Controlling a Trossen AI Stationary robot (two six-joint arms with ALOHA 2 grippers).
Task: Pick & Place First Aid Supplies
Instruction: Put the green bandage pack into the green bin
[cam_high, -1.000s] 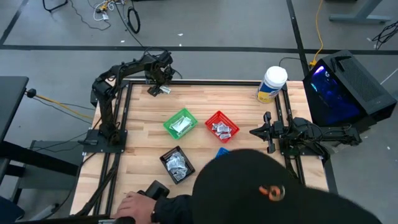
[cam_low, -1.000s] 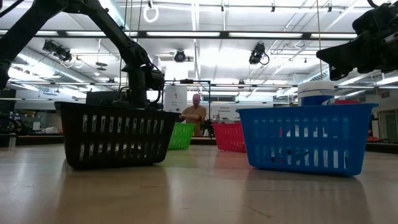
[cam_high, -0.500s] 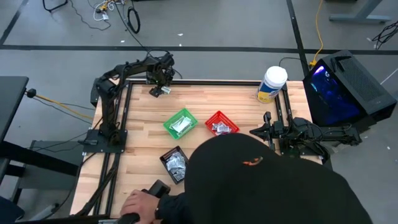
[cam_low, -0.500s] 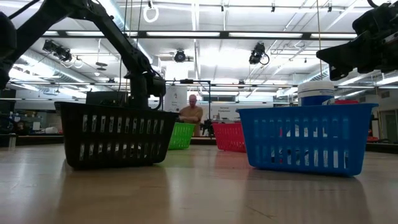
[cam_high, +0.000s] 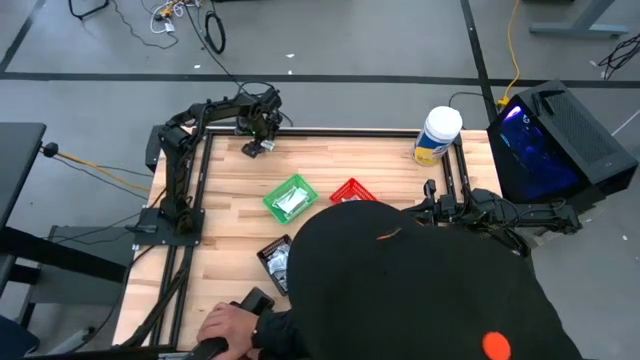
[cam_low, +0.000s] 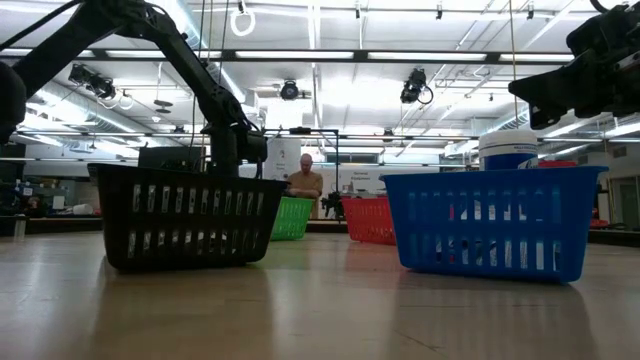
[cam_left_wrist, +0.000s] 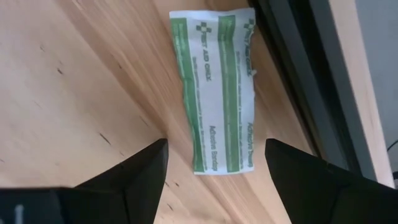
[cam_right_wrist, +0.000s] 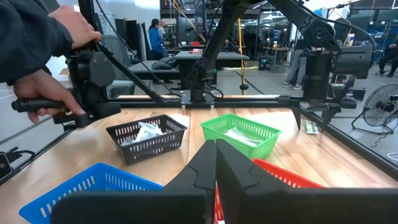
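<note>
A white packet with green stripes, one of the first aid supplies (cam_left_wrist: 219, 93), lies flat on the wooden table close to its far left edge (cam_high: 252, 149). My left gripper (cam_left_wrist: 214, 167) points down over it, open, one finger on each side of the packet's nearer end without touching it; the high view shows this gripper (cam_high: 257, 138) too. Other packets lie in the green basket (cam_high: 290, 197) and the black basket (cam_right_wrist: 148, 134). My right gripper (cam_right_wrist: 216, 163) waits shut at the table's right side (cam_high: 432, 197), level above the table.
A person's dark-capped head (cam_high: 410, 290) covers the table's near right, hiding most of the red basket (cam_high: 350, 188) and part of the black one. The blue basket (cam_low: 490, 222) shows in the low view. A white-lidded tub (cam_high: 437, 135) stands far right. A dark frame rail (cam_left_wrist: 305, 68) runs beside the packet.
My left gripper has come down toward the green-striped packet, still open and pointing down. The packet has stayed where it lay. The person's head has moved farther over the table, covering more of the red, black and blue baskets.
</note>
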